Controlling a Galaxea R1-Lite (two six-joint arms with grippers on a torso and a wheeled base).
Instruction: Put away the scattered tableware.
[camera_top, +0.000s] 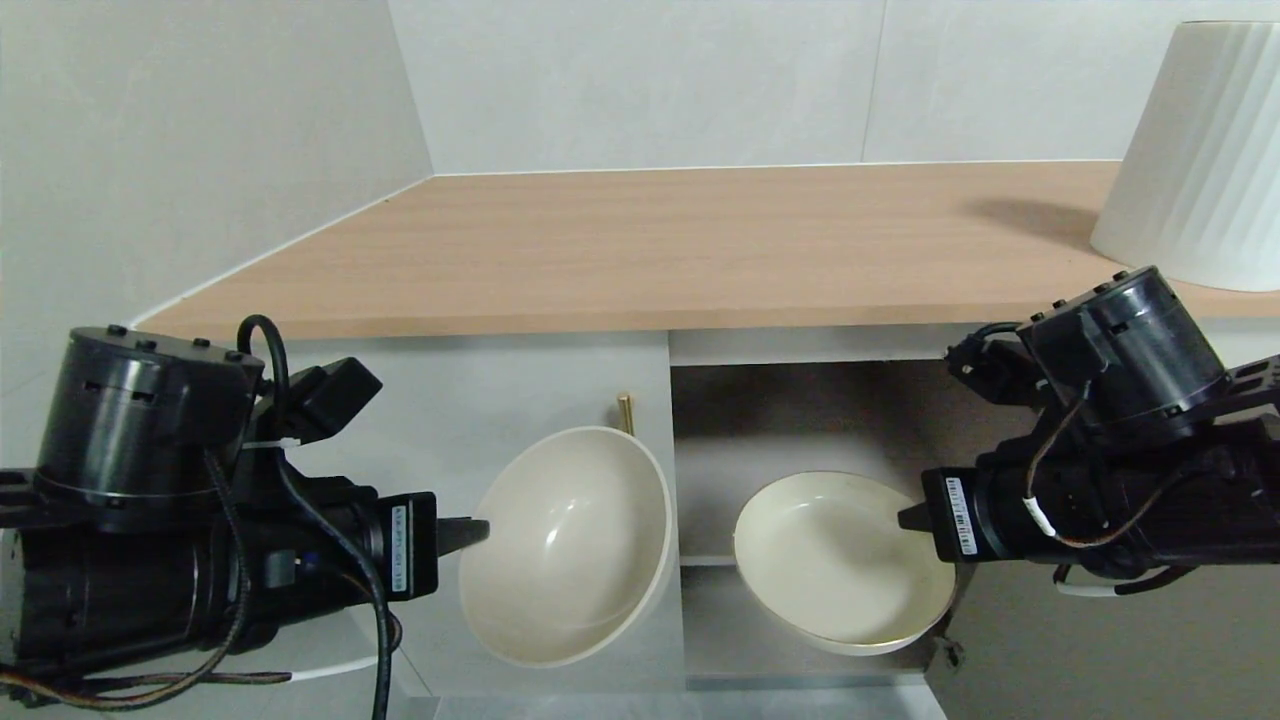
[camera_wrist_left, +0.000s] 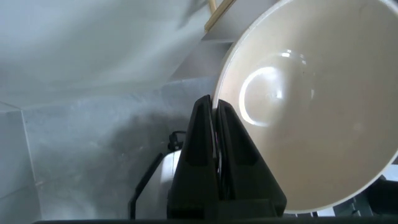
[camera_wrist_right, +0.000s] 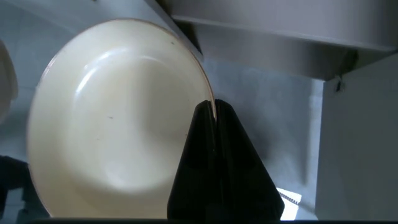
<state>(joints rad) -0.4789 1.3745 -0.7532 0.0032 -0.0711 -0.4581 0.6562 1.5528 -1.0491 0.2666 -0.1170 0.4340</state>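
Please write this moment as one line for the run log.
left gripper: shut on cream bowl rim, before closed cabinet door | right gripper: shut on cream plate rim, before open compartment

The head camera looks forward and down from close above. It faces a wooden countertop (camera_top: 700, 250) that runs far to a white wall, with the cabinet front nearest. The left wrist camera sits just behind the left gripper (camera_wrist_left: 216, 109) and sights along its fingers, pinched on the rim of a deep bowl (camera_wrist_left: 311, 106) very near the lens. The right wrist camera sits likewise behind the right gripper (camera_wrist_right: 212, 112), facing a shallow dish (camera_wrist_right: 118, 118) and the open cabinet shelf (camera_wrist_right: 267, 81) beyond. The head view shares the deep bowl on the left and the shallow dish on the right.
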